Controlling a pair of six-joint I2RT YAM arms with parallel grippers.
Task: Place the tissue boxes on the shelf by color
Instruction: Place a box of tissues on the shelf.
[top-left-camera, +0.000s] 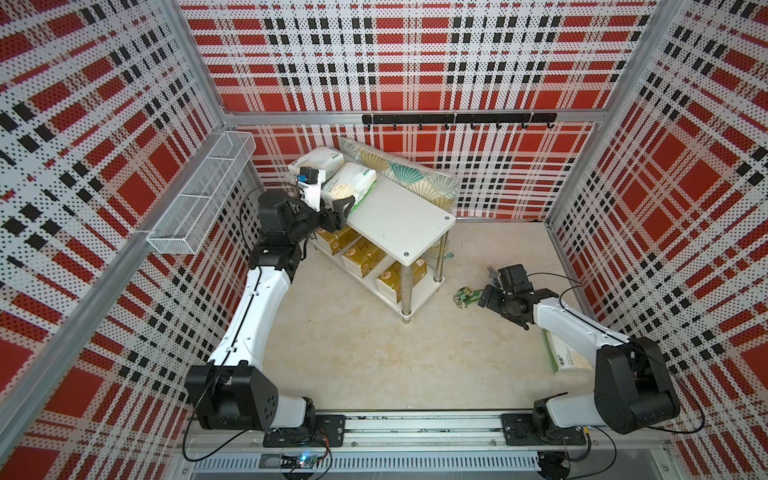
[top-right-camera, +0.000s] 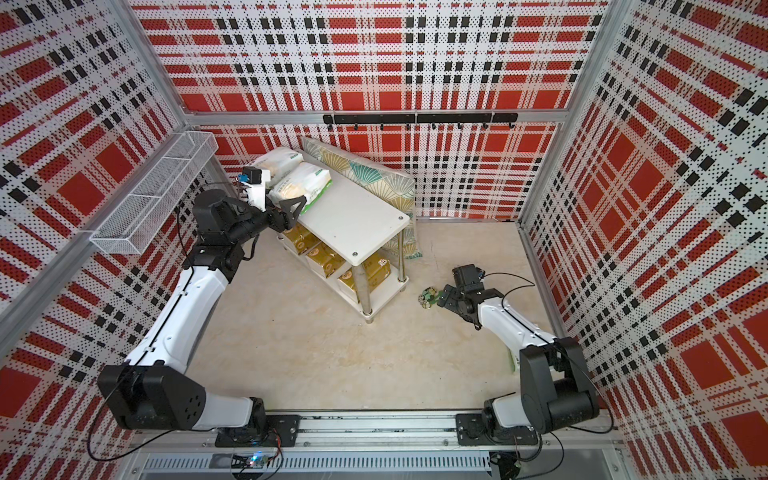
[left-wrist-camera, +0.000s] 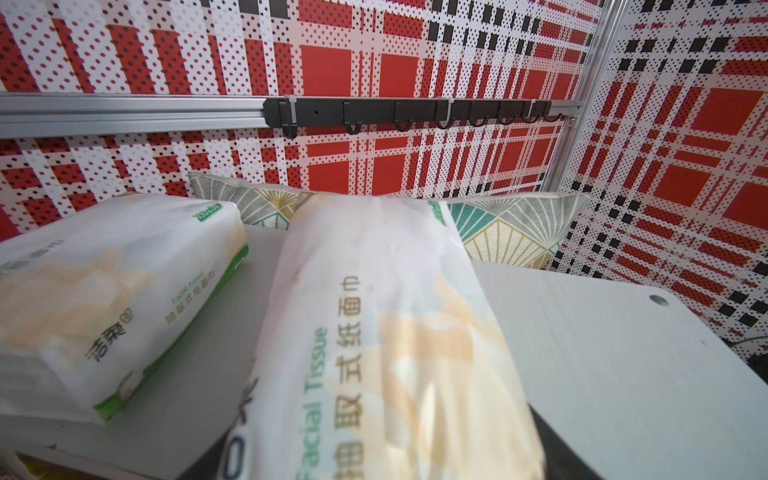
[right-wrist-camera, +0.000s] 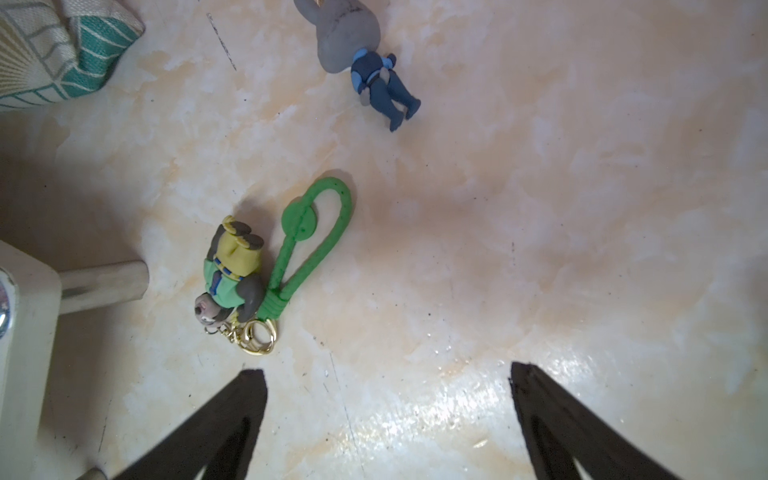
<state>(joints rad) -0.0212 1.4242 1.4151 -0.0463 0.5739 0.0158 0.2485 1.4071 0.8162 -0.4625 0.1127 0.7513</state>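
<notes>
Item: white, green-trimmed soft film-wrapped tissue pack (top-left-camera: 351, 180), at ten o'clock on the top board of the white two-tier chrome-legged shelf (top-left-camera: 407, 220). Likely light, squashy, slippery; pinch across a short end. Grip: left gripper (top-left-camera: 340, 212) fingers clamp it; right gripper (right-wrist-camera: 388, 370) fingers spread, empty.

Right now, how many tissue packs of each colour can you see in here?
Gold tissue packs: 3, all on the lower board of the shelf
White-and-green tissue packs: 3, two on the top board, one on the floor
Total: 6
</notes>
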